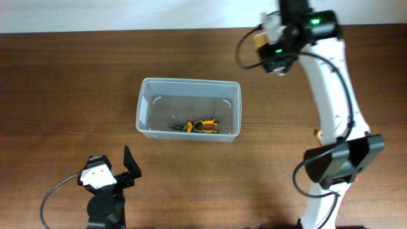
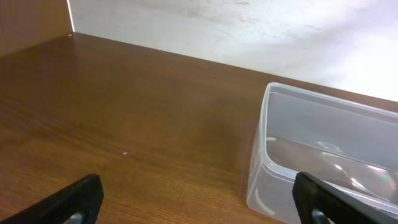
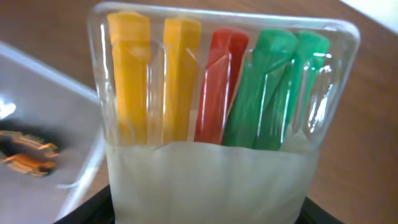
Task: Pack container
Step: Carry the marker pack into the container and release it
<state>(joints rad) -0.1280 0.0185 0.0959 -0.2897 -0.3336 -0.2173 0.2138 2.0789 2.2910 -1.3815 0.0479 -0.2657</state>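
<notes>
My brown wood-grain bench (image 1: pixel 63 83) carries the clear container (image 1: pixel 189 81), standing flat near its middle.

I count one container (image 1: pixel 189 81). Inside it I count one pair of pliers (image 1: pixel 202 126), orange and black. I count one clear blister pack (image 3: pixel 211 174) in the right wrist view. It holds five coloured pieces: two yellow pieces (image 3: pixel 129 74), one red piece (image 3: pixel 217 81), two green pieces (image 3: pixel 273 87). Overhead, I count two arms: left arm (image 1: pixel 105 203), right arm (image 1: pixel 331 95).
</notes>
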